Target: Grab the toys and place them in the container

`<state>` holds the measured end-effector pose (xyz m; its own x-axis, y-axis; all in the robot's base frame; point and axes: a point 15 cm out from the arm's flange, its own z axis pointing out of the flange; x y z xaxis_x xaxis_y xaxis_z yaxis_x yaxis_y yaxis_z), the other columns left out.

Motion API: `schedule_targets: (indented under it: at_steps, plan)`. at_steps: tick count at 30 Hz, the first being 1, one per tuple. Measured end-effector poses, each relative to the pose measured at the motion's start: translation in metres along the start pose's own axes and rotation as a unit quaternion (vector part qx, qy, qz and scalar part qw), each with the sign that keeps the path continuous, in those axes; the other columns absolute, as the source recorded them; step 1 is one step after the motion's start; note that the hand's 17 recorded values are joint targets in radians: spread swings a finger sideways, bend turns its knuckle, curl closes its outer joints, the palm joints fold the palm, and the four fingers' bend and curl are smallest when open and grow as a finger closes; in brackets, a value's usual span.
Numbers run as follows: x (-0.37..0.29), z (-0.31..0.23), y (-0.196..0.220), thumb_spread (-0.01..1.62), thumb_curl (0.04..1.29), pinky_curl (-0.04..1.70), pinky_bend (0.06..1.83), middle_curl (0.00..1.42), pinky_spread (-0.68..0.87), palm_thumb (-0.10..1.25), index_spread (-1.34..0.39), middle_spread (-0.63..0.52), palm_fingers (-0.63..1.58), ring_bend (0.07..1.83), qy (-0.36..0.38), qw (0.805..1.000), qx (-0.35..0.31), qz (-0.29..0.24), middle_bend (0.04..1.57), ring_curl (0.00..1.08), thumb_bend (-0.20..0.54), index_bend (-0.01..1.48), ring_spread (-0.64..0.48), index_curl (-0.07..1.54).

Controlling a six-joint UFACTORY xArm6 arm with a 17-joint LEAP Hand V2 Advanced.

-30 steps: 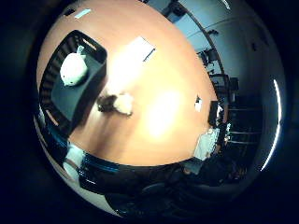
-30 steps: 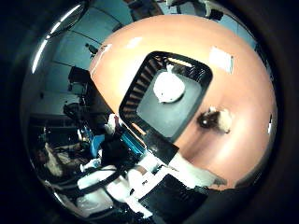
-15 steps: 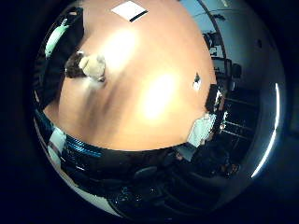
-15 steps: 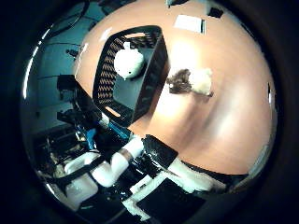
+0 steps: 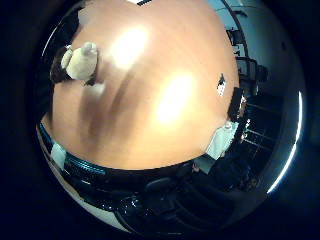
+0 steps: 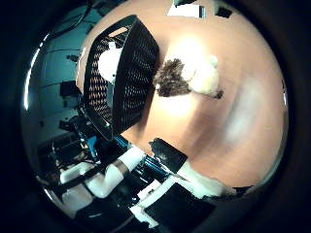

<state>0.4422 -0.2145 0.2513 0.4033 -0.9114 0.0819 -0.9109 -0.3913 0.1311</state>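
A brown and white plush toy [image 6: 190, 76] lies on the wooden table [image 5: 170, 100], right beside a black mesh container [image 6: 124, 92]. It also shows in the right little finger side palm view [image 5: 78, 62]. A white round toy [image 6: 107, 63] lies inside the container. My right hand [image 6: 115, 180] is above the table, over the spot near the plush toy, and away from it. Its white and black fingers stay at the edge of the right thumb side palm view, relaxed and holding nothing.
White paper sheets [image 6: 187, 12] lie on the table beyond the plush toy. A small white tag [image 5: 221, 86] lies near the table's far edge. Office chairs and desks [image 5: 235, 165] stand past that edge.
The camera has moved down and toward the plush toy, which now looks larger in the thumb side view. The toys and the container have not moved on the table.
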Motion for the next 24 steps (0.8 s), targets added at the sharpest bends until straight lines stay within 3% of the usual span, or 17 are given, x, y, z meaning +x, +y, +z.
schedule_targets:
  at_steps: [24]
  plan:
    - [-0.023,0.078,-0.034,1.02,0.29,0.27,0.38,0.36,0.38,0.53,-0.39,-0.06,0.24,0.38,-0.038,0.998,-0.042,-0.002,0.26,0.24,-0.025,0.16,0.05,0.28]
